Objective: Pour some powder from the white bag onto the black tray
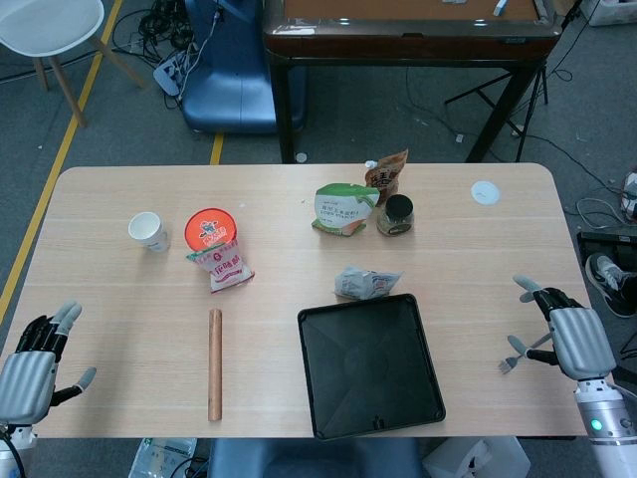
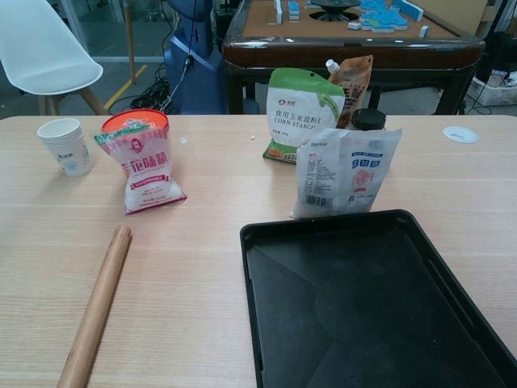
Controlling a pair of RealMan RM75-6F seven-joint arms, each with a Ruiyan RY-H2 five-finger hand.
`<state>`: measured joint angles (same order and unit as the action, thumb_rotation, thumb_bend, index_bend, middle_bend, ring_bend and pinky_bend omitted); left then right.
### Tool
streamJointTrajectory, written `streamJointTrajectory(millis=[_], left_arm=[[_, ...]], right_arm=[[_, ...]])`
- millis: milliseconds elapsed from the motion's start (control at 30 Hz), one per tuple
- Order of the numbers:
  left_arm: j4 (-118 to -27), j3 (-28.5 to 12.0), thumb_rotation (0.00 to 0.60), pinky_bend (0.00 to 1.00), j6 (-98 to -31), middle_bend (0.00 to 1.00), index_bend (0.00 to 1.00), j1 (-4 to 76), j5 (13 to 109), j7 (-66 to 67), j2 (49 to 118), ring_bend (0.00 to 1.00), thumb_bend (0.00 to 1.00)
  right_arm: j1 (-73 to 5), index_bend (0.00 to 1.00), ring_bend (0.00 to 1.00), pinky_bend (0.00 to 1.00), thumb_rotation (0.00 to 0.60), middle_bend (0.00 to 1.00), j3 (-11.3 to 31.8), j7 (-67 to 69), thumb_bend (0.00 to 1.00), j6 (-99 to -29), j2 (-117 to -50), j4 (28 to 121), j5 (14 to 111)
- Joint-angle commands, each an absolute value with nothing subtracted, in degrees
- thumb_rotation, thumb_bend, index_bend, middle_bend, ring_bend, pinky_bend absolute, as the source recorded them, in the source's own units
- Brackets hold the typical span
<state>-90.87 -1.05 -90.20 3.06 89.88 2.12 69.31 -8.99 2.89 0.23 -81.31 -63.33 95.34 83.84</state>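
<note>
The black tray (image 1: 369, 364) lies on the pale wood-grain tabletop (image 1: 119, 279) toward six o'clock, a square, matte plastic dish with a raised rim. Just beyond its far edge, at twelve o'clock from it, stands the white bag (image 2: 346, 171), crinkled plastic with blue print and a barcode; whether it touches the rim is hard to tell.

Behind the bag stand three more containers: one green-and-white corn starch pouch (image 2: 303, 111), one brown pouch (image 2: 354, 78) and one dark-lidded jar (image 2: 368, 120), clustered close together. At nine o'clock from the tray lies one wooden rolling pin (image 1: 214, 363), a plain cylinder. Farther at ten o'clock sit one clear seasoning packet (image 2: 144, 171) leaning on a round orange-lidded tub (image 1: 210, 227), and a stack of white paper cups (image 2: 65, 146). One small white disc (image 1: 485, 192) rests at two o'clock.

The left hand (image 1: 35, 366) hangs off the near-left edge, the right hand (image 1: 565, 334) at the near-right edge; both hold nothing, fingers spread.
</note>
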Motion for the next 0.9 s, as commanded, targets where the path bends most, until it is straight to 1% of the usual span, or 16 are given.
streamJointTrajectory(millis=[33,167,267,400,433,500,567,600,800,900], left_arm=[[-90.9,-1.0,0.600,0.08,-90.0,0.09,0.07,3.1,89.9,2.3,69.4,0.13,0.21],[-91.0,-1.0,0.600,0.08,-90.0,0.09,0.07,3.1,89.9,2.4,69.4,0.13,0.21],[-91.0,-1.0,0.600,0.08,-89.9,0.09,0.07,3.0,89.8,2.4,69.4,0.13,0.21],[-91.1,-0.9,0.600,0.08,-89.8,0.09,0.07,2.9,89.8,2.3,69.4,0.13,0.21],[-91.2,-0.9,0.600,0.08,-89.9,0.09,0.07,2.9,89.9,2.3,69.4,0.13,0.21],[-91.2,-0.8,0.600,0.08,-90.0,0.09,0.07,2.8,90.0,2.4,69.5,0.13,0.21],[-91.3,-0.7,0.600,0.08,-90.1,0.09,0.07,2.7,90.0,2.4,69.5,0.13,0.21],[-91.3,-0.7,0.600,0.08,-90.1,0.09,0.07,2.6,90.0,2.4,69.5,0.13,0.21],[-91.9,-0.8,0.600,0.08,-90.8,0.09,0.07,2.2,90.0,2.9,69.1,0.13,0.21],[-92.3,-0.8,0.600,0.08,-91.0,0.09,0.07,2.1,90.1,3.4,68.8,0.13,0.21]], right_arm=[[-9.0,0.19,0.27,0.44,0.600,0.37,3.0,0.3,0.18,-81.4,-63.3,95.3,84.0],[-9.1,0.19,0.27,0.44,0.600,0.37,3.2,1.0,0.18,-80.5,-63.0,95.2,83.7],[-10.3,0.19,0.27,0.44,0.600,0.37,3.8,1.9,0.17,-77.9,-62.5,95.2,82.4],[-13.6,0.19,0.27,0.44,0.600,0.37,5.3,2.7,0.14,-71.6,-61.6,94.9,79.3],[-14.6,0.19,0.26,0.43,0.600,0.37,5.6,2.7,0.12,-69.9,-61.5,94.7,78.8],[-17.2,0.19,0.24,0.37,0.600,0.36,6.4,3.0,0.08,-65.6,-61.8,94.1,77.5],[-20.0,0.19,0.21,0.29,0.600,0.33,7.2,4.3,0.04,-61.2,-62.7,92.7,76.7],[-21.6,0.19,0.20,0.28,0.600,0.33,7.7,5.4,0.03,-58.9,-63.6,91.5,76.5],[-28.1,0.19,0.19,0.26,0.600,0.28,9.0,10.4,0.01,-51.2,-69.7,84.2,77.3],[-31.3,0.14,0.16,0.22,0.600,0.24,9.3,12.4,0.00,-47.6,-73.5,79.7,77.5]])
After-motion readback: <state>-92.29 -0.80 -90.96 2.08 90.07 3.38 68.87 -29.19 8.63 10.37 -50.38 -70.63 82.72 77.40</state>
